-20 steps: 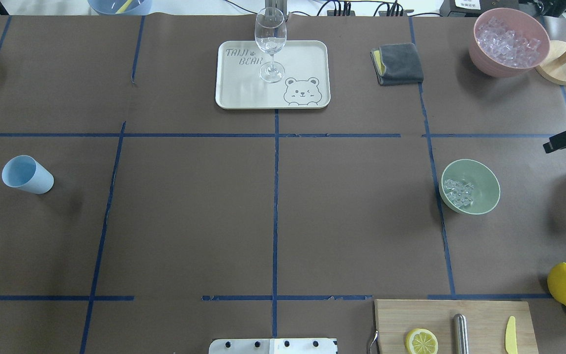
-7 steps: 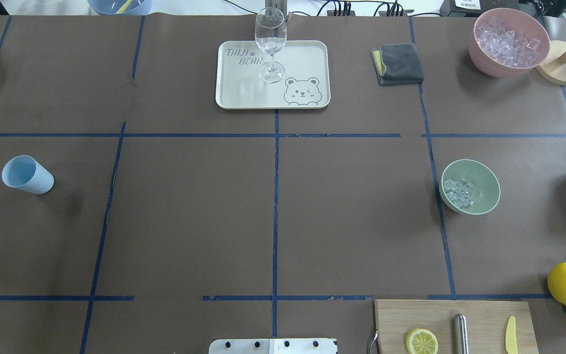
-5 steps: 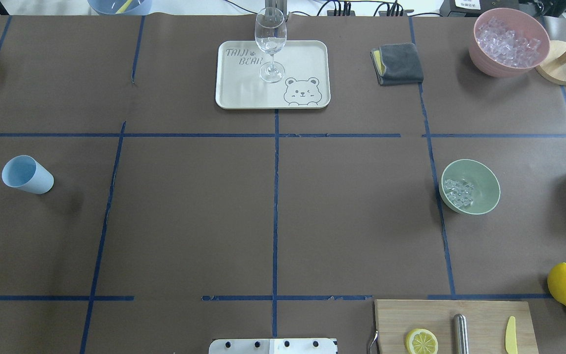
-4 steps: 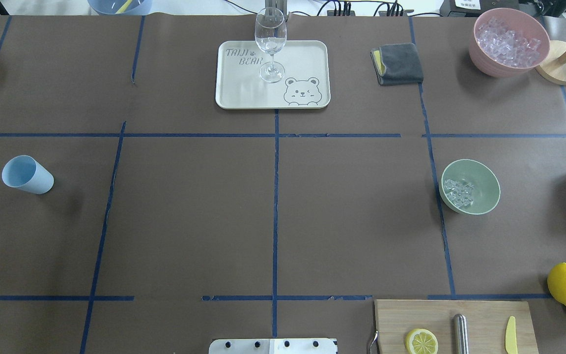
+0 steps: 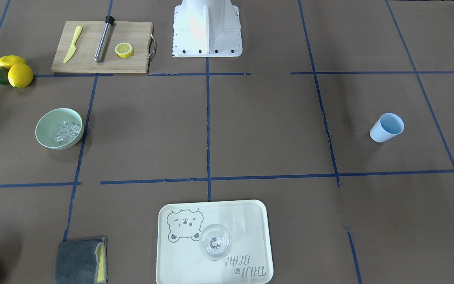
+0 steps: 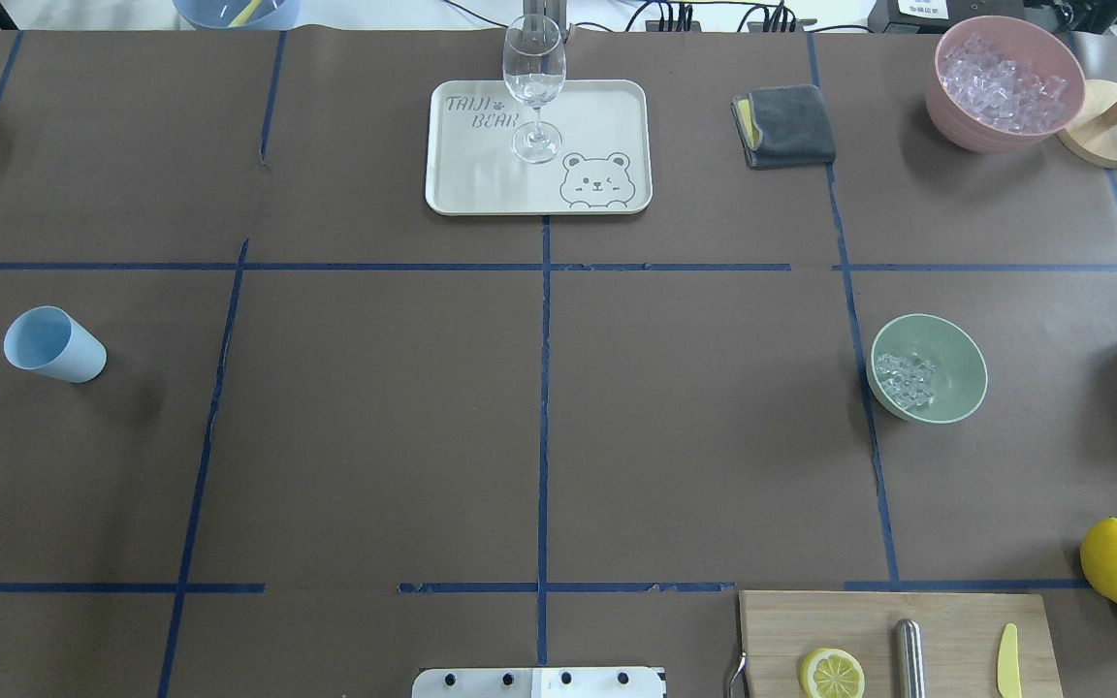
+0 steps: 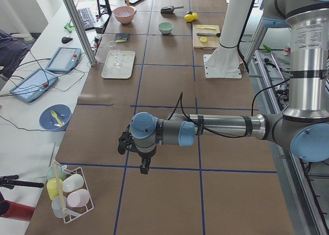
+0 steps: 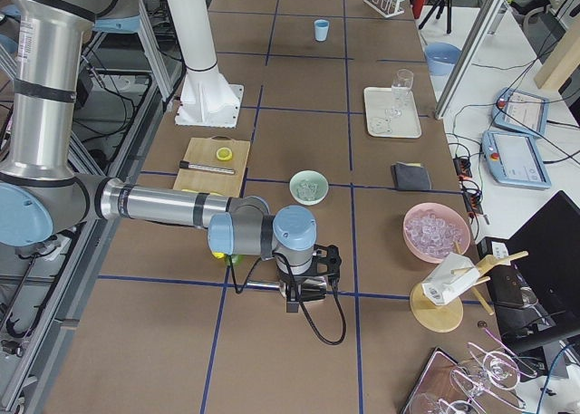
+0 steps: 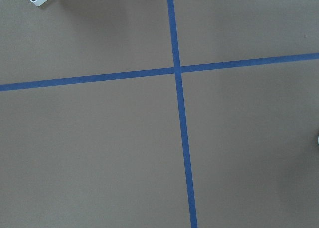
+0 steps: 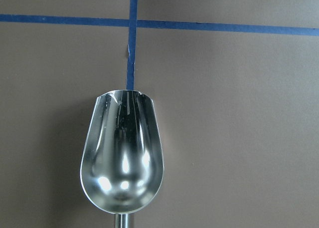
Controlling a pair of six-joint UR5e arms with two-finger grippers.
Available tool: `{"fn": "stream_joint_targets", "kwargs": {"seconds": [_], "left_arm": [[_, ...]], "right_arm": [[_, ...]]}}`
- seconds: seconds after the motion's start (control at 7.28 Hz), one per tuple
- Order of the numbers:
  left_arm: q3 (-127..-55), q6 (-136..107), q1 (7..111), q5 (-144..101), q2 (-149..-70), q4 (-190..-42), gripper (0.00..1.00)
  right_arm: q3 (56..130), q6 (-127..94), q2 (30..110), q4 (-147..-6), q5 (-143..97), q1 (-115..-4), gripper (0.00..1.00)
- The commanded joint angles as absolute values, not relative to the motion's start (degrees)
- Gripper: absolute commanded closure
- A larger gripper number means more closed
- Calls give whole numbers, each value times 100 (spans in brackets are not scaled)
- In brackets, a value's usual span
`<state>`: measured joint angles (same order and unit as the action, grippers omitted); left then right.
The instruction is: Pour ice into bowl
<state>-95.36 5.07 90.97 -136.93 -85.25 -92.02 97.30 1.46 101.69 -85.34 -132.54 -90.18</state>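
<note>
ice (image 6: 905, 378) in bowl (image 6: 958, 373), right arm (image 8: 168, 206) gone from overhead view, cannot tell either jaws' opening

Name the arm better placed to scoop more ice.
Right: the empty metal scoop shows at its wrist camera, and it stands near the mint-green bowl and pink ice bowl; the left arm is far off.
</note>
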Motion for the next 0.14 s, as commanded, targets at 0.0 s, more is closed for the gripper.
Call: {"fn": "stream_joint_targets", "kwargs": {"seconds": [0.0], "left_arm": [[-9536,510,9097,-13693,-8525,-9211,0]], "right_arm": [[9721,149,10169,-8525,-13254,-9018,0]]}}
